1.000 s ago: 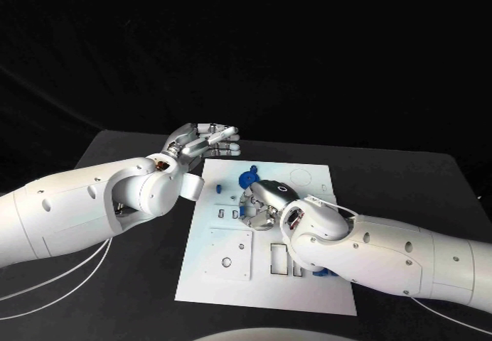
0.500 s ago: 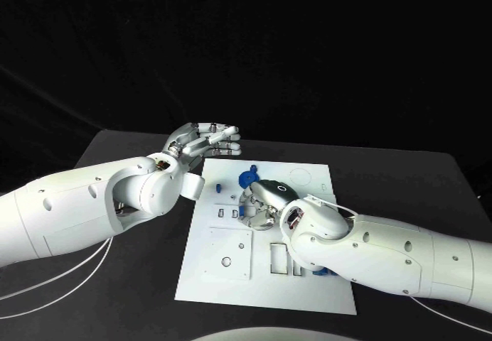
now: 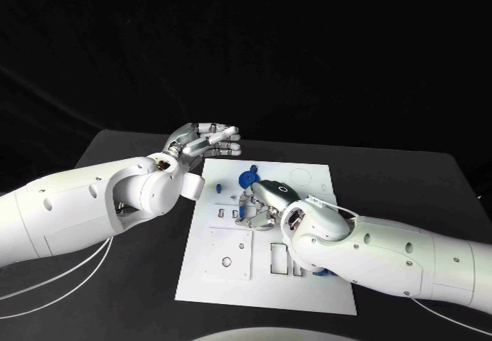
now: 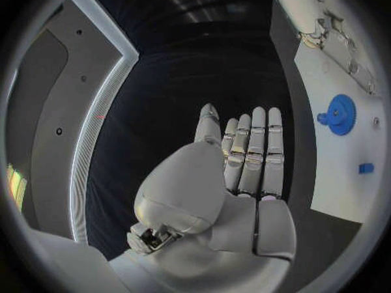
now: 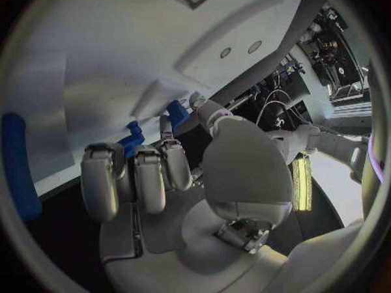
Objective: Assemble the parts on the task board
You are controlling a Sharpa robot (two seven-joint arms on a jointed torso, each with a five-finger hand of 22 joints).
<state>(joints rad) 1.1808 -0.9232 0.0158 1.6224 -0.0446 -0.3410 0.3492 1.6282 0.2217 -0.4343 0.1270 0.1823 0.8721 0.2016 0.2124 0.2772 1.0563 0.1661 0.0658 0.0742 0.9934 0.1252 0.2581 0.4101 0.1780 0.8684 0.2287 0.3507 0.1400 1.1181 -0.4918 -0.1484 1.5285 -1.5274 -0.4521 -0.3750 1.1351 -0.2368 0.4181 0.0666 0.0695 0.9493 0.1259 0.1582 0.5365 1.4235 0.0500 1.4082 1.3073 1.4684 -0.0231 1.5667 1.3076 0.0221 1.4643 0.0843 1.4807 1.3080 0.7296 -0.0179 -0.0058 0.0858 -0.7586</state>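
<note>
The tabletop (image 3: pixel 410 177) carries the white task board (image 3: pixel 308 284). The right hand (image 3: pixel 262 204) sits low over the board's middle, fingers curled; whether they pinch a part, can't tell. The left hand (image 3: pixel 205 141) hangs off the far-left corner, fingers straight, together, empty. The blue gear (image 3: pixel 247 176) lies just past the right hand, the nearer hand.

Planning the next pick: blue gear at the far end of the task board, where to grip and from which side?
Pinch the blue gear across its toothed rim, coming from above. It lies flat on the task board, so only the rim and the small knob at its edge offer purchase. The left hand, hovering open beside that end, looks better placed than the right hand, though reach is a guess.
</note>
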